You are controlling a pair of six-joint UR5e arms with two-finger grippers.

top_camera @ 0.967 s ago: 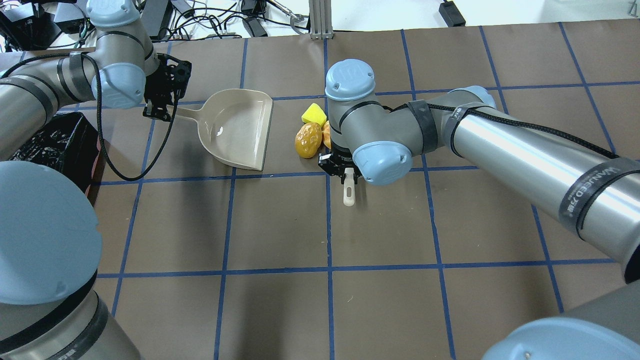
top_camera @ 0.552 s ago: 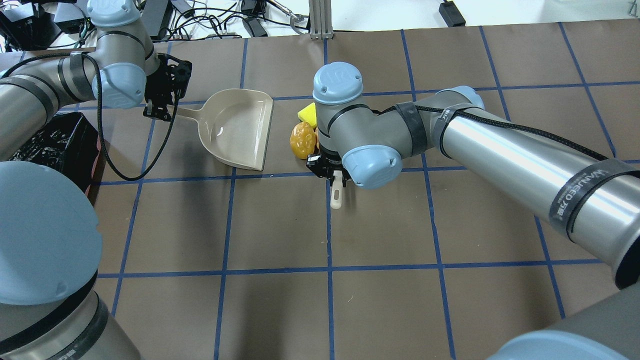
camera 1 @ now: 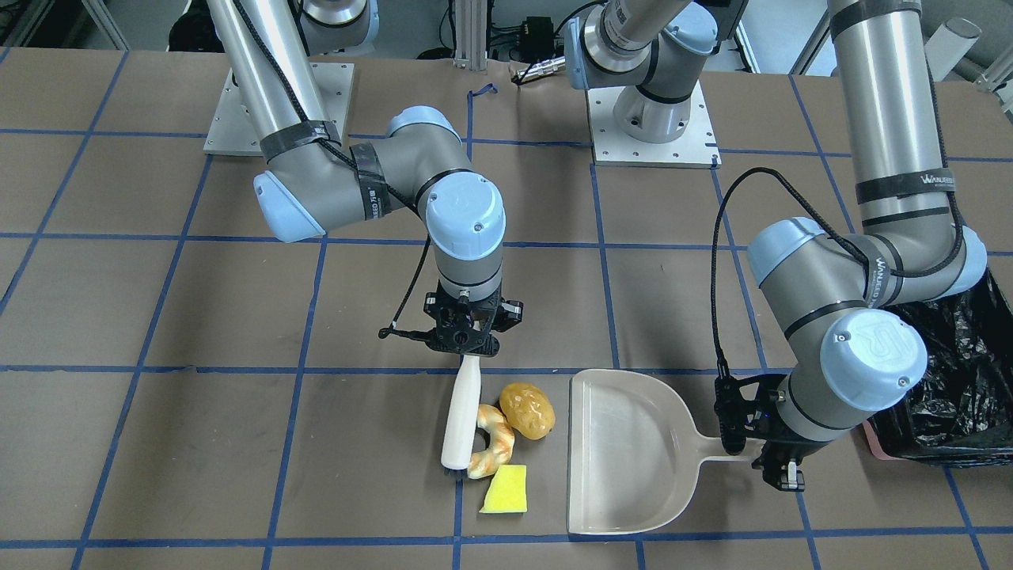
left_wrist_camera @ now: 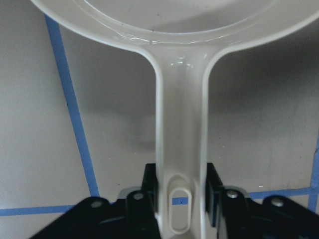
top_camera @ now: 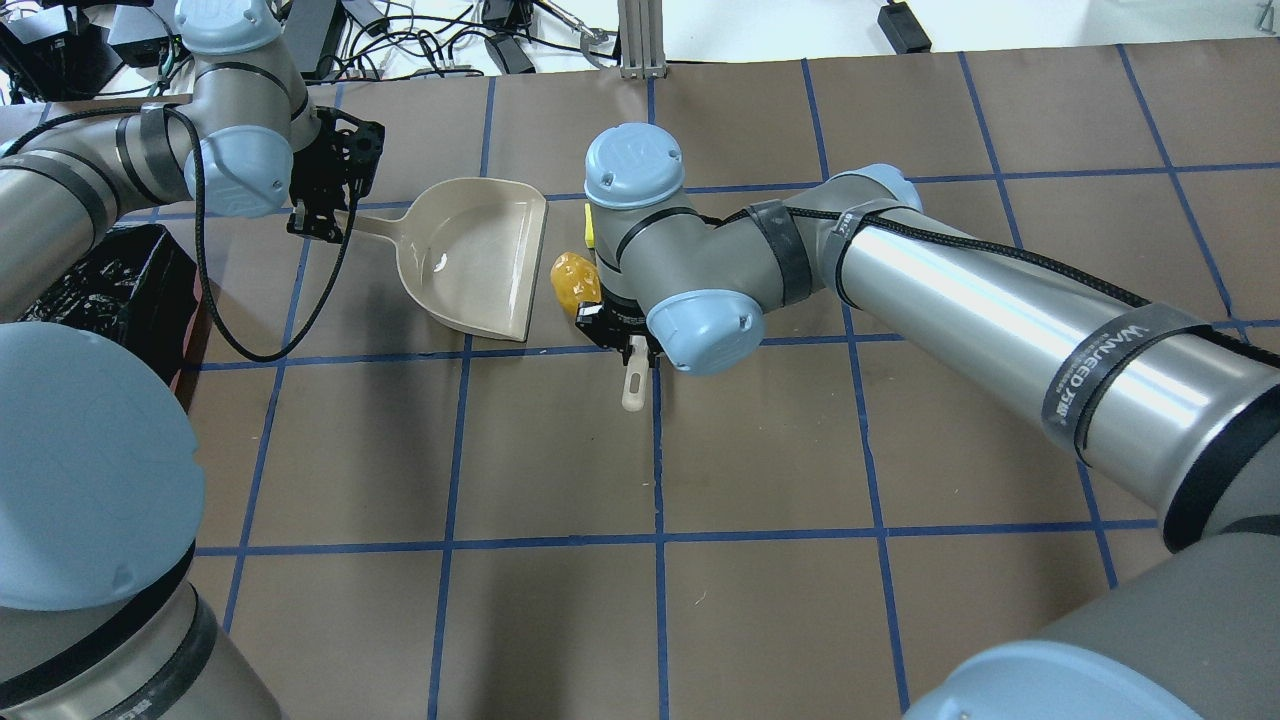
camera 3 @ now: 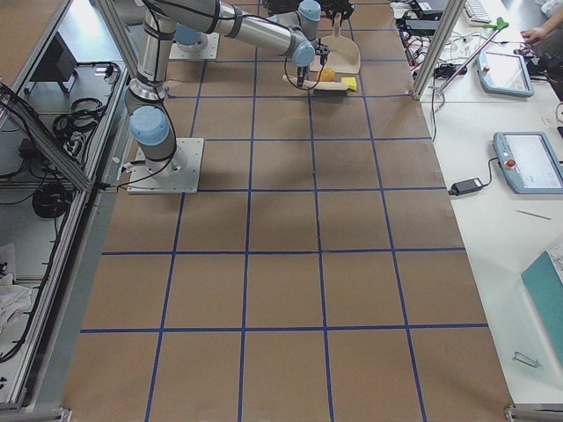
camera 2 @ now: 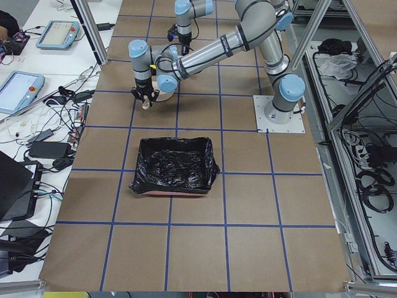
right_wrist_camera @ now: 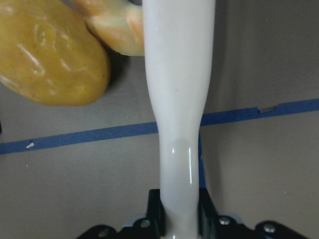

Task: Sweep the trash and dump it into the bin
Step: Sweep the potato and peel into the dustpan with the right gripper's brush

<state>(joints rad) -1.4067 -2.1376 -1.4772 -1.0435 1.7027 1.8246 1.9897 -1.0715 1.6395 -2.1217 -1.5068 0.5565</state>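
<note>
The right gripper is clamping the white brush, whose bristles are mostly hiding under its tip. The ring-shaped bread is touching the brush. The potato and sponge are lying just beside it, near the dustpan. The left gripper is pinching the dustpan's handle. The bin is running off the frame edge.

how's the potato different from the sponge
The potato is rounded, glossy and brown-yellow; the sponge is flat, matte and bright yellow. The potato lies closer to the mouth of the dustpan than the sponge. Both rest on the table, outside the dustpan.
</note>
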